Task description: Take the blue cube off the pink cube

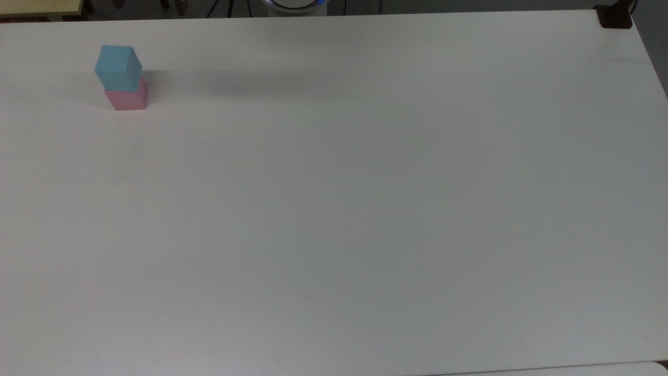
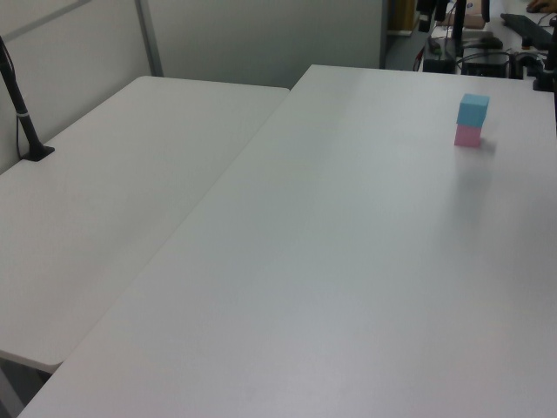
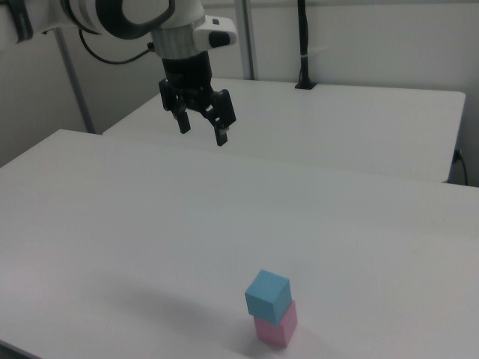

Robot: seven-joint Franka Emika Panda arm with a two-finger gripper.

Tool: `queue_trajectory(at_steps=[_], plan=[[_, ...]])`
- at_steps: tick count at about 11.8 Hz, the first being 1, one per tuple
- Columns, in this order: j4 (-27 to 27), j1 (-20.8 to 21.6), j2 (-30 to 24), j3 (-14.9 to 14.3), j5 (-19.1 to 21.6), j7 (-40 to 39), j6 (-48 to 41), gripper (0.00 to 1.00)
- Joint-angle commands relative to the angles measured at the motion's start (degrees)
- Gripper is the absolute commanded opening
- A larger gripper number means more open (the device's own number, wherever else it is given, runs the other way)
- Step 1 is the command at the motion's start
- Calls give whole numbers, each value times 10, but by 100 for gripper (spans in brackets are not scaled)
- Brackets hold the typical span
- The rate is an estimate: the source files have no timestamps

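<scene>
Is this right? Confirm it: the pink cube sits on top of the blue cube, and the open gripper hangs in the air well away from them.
The order is reversed: the right view shows the blue cube on top of the pink cube. The open gripper does hang well away.

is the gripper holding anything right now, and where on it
Nothing is held: the gripper hangs open above the table, far from the blue cube on the pink cube.

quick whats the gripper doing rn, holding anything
Gripper: open, holding nothing, up in the air away from the blue cube, which sits on the pink cube.
</scene>
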Motion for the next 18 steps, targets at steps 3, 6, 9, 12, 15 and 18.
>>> queue_trajectory(at_steps=[3,6,9,12,15,18], plan=[[-52,-14,-7,-7,-94,-138,-3,100],[-104,-35,-6,-7,-143,-146,18,100],[-172,-71,0,-7,-137,-131,79,95],[-216,-93,15,-8,-136,-88,153,100],[-232,-106,32,-12,-137,-86,187,100],[-245,-116,53,-14,-137,-83,212,100]])
